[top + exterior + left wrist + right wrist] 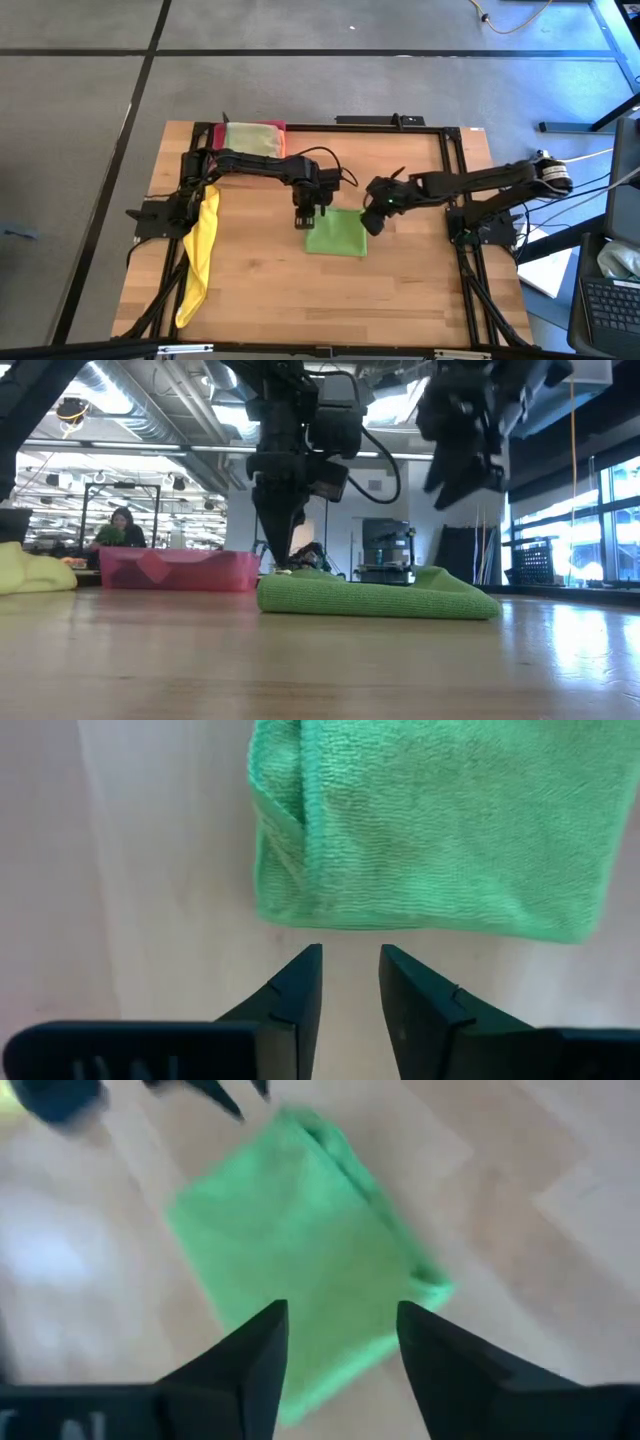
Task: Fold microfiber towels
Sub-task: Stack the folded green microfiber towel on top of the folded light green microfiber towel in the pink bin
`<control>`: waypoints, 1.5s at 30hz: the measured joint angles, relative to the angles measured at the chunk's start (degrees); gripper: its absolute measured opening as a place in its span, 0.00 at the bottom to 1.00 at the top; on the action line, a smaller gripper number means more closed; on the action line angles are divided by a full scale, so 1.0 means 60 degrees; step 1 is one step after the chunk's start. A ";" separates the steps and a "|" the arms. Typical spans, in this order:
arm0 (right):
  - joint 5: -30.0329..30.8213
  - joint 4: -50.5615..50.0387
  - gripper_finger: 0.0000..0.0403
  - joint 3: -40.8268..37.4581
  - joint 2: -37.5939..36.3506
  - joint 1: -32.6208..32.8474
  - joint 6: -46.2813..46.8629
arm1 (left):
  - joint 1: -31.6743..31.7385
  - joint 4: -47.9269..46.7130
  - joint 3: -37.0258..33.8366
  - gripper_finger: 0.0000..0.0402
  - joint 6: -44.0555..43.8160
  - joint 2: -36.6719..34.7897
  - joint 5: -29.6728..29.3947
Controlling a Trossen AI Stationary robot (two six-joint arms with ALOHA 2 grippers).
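A bright green microfiber towel (338, 234) lies folded into a small rectangle, flat on the wooden table's middle (380, 595). My left gripper (308, 222) points straight down just off the towel's left edge. Its fingers (300, 982) stand a little apart over bare wood, open, short of the cloth (430, 830). My right gripper (372, 222) hangs above the towel's right edge, slanting down, open, with the towel (290, 1250) below it. In the low view it is well clear of the cloth (455, 485).
A pink-red tray (272, 127) at the far left holds a pale olive-green towel (250, 140). A yellow towel (200, 250) lies in a long heap along the table's left side. Bare wood stretches between the green towel and the near edge.
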 joint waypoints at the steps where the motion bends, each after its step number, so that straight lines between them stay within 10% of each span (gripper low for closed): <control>1: 0.0001 0.0271 0.48 -0.0132 -0.0140 0.0045 0.0533 | 0.0000 0.0016 0.0000 0.23 -0.0134 -0.0003 0.0116; 8: -0.2138 0.2557 0.61 -0.2227 -0.0229 -0.0444 0.3156 | 0.0118 -0.0323 -0.0004 0.23 0.0247 -0.0415 -0.0015; 16: -0.1652 0.3655 0.76 -0.3369 0.0147 -0.0760 0.3553 | 0.0503 0.0565 -0.0708 0.23 -0.0483 -0.2433 0.0006; 29: -0.2377 0.6369 0.76 -0.3519 0.2336 -0.0935 0.3951 | -0.0168 0.2057 -0.2795 0.23 -0.3033 -0.5690 -0.0702; 45: -0.2527 0.8013 0.73 -0.3563 0.3110 -0.0952 0.2777 | -0.1159 0.2078 -0.3566 0.23 -0.4948 -0.6334 -0.0797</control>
